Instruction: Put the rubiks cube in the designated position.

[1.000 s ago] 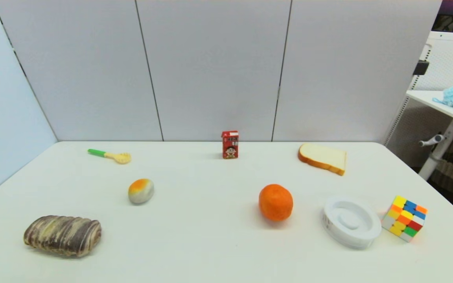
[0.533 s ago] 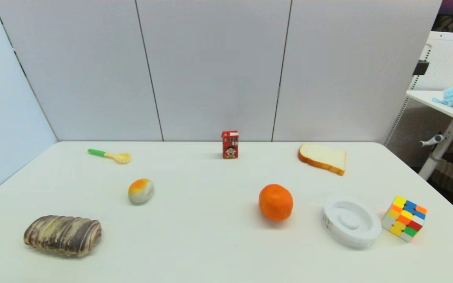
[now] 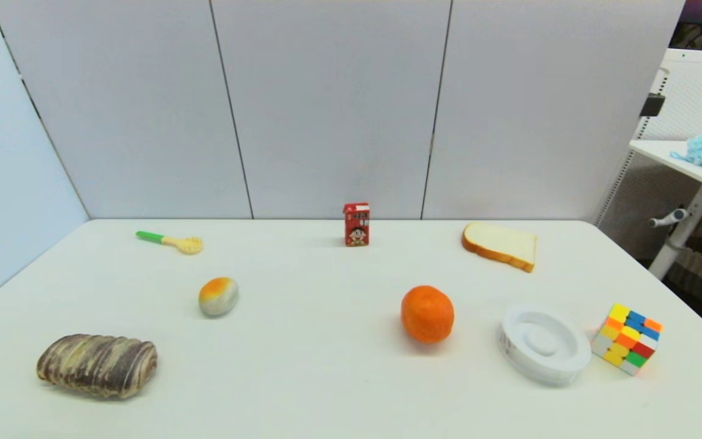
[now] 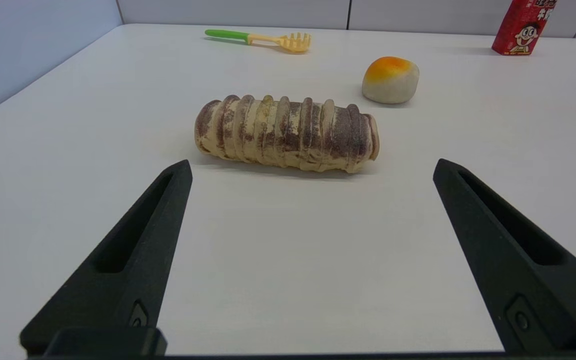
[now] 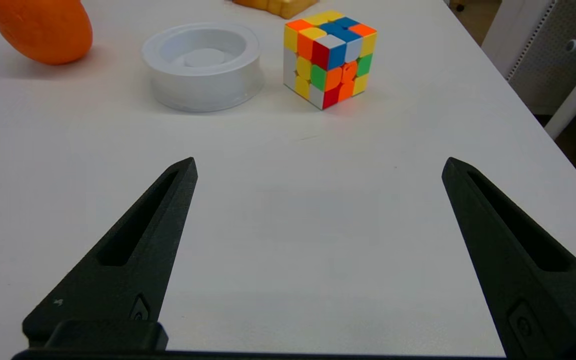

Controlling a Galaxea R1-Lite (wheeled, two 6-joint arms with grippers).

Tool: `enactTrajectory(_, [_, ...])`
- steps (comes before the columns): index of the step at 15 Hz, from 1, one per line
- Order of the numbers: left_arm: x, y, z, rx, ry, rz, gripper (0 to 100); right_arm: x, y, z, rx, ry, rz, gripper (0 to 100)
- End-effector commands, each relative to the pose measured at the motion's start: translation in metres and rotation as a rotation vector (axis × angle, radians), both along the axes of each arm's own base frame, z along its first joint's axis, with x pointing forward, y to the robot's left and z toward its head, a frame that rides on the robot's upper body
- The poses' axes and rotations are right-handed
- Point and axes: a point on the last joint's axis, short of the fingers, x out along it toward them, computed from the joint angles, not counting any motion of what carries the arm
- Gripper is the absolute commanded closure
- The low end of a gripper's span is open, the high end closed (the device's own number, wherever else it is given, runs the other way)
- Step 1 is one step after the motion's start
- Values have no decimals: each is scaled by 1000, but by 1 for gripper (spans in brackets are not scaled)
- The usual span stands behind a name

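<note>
The right hand [image 5: 318, 167] is spread wide and empty above the table [image 5: 288, 240], with the rubiks cube [image 5: 329, 58] at its 12 o'clock. The cube rests just beside a white dish [image 5: 202, 65], at the dish's 3 o'clock. The left hand [image 4: 310, 167] is likewise spread wide, holding nothing.

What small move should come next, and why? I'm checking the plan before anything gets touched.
Probably ease the right gripper forward toward the rubiks cube. Its fingers are open and empty, the cube sits untouched ahead of it beside the white dish, while the left gripper faces the bread roll.
</note>
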Motion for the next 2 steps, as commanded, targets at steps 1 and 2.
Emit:
enactTrajectory(1, [0,0,0,0,2,1,0,0,0,0,32,0,-7,0])
enactTrajectory(2, [0,0,0,0,-1,1,0,0,0,1,40,-3,-8,0])
